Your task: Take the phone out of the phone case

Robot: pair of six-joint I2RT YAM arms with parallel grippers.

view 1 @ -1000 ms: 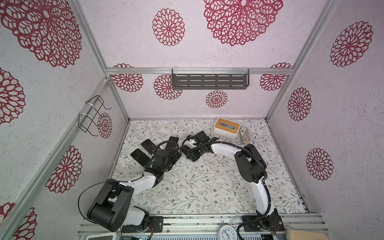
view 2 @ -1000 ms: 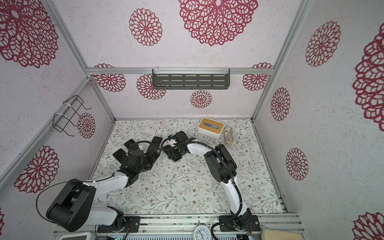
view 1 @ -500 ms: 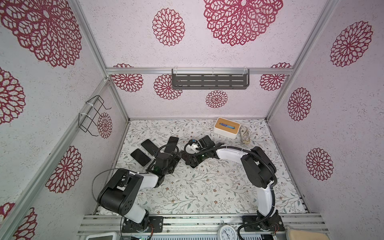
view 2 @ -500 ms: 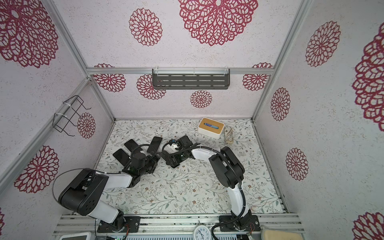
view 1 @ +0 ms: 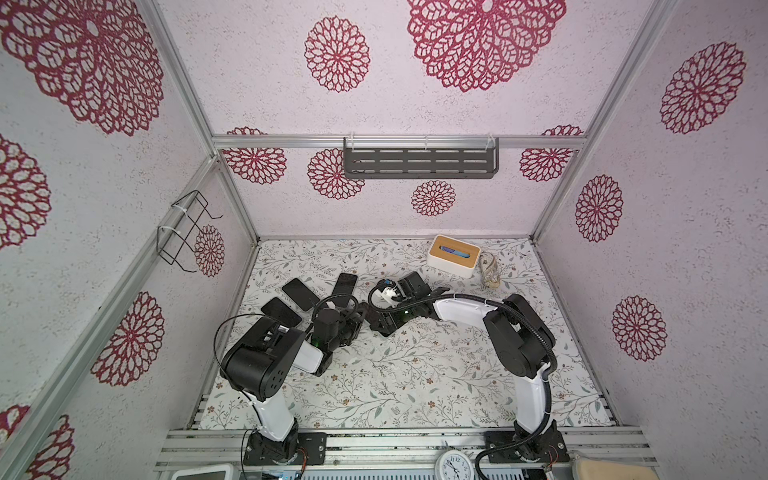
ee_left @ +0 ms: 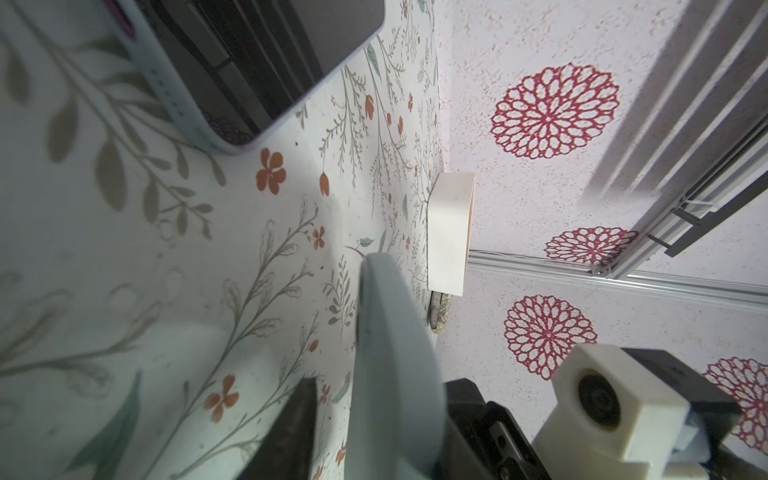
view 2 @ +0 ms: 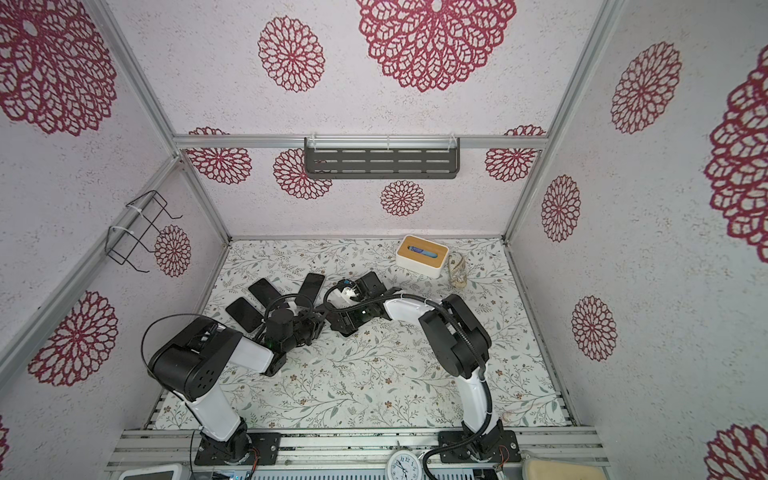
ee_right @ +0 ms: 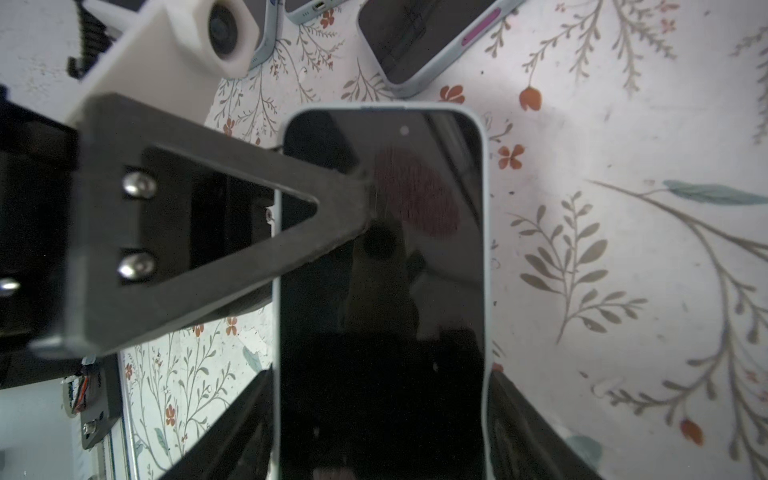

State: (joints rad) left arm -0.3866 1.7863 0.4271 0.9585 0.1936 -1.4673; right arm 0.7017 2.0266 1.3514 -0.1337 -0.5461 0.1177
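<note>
Down near the middle of the table (view 1: 415, 374) the two arms meet. In both top views the left arm (view 1: 257, 365) is folded tight with its elbow raised, its forearm runs low toward the centre, and the left gripper (view 1: 365, 314) points across at the other one. The right arm (view 1: 519, 345) bends over its elbow and stretches past the middle, with the right gripper (view 1: 384, 326) low over the table.

The right wrist view shows the phone (ee_right: 380, 270) lying screen up inside a pale blue phone case (ee_right: 486, 249). The right fingers (ee_right: 523, 449) stand wide, one against each long side of the case, holding it. One of the left fingers (ee_right: 232, 262) crosses the case's rim with its tip on the dark screen. In the left wrist view the case shows edge-on with the fingers set narrow about it, though I cannot tell whether they press on it.

Three more phones (view 1: 300, 294) lie flat at the back left of the table, apart from both grippers. At the back right stands a white box (view 1: 451, 264) with a wooden lid, and something blue (view 1: 453, 250) shows in the lid's slot
</note>
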